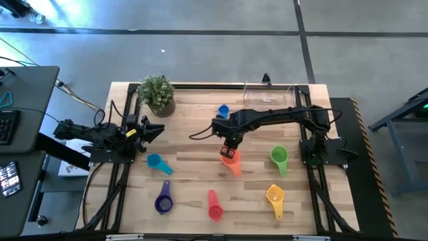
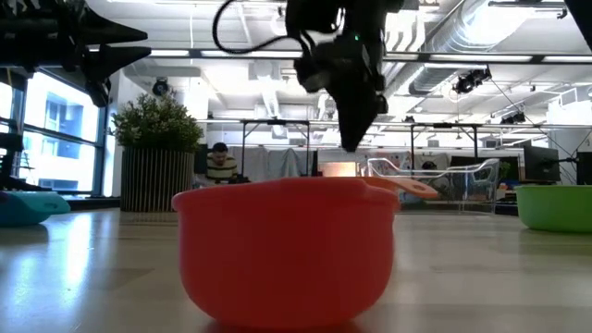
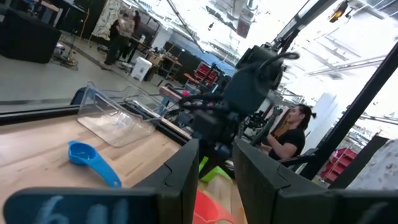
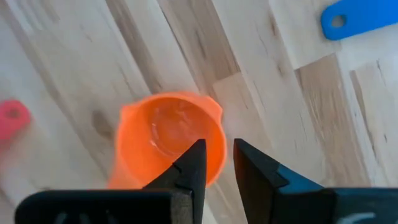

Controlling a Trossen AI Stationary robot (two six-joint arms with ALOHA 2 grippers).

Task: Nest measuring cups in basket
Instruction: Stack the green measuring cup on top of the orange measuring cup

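Note:
My right gripper (image 1: 231, 144) (image 4: 219, 163) hangs just above the orange cup (image 1: 231, 161) (image 4: 169, 142) at mid-table, fingers a narrow gap apart over its rim; in the low view its tip (image 2: 354, 148) ends above cup height. My left gripper (image 1: 151, 128) (image 3: 216, 163) waits, slightly open, at the table's left. On their bases stand the blue (image 1: 223, 110), teal (image 1: 157, 163), purple (image 1: 164, 201), red-pink (image 1: 214, 209) (image 2: 287, 250), yellow (image 1: 275, 197) and green (image 1: 279, 159) cups. The clear basket (image 1: 269, 95) sits at the far edge.
A potted plant (image 1: 157, 94) stands at the far left corner. The arms' black frames run along both side edges. Bare wood lies between the orange cup and the basket. People show in the room behind the table.

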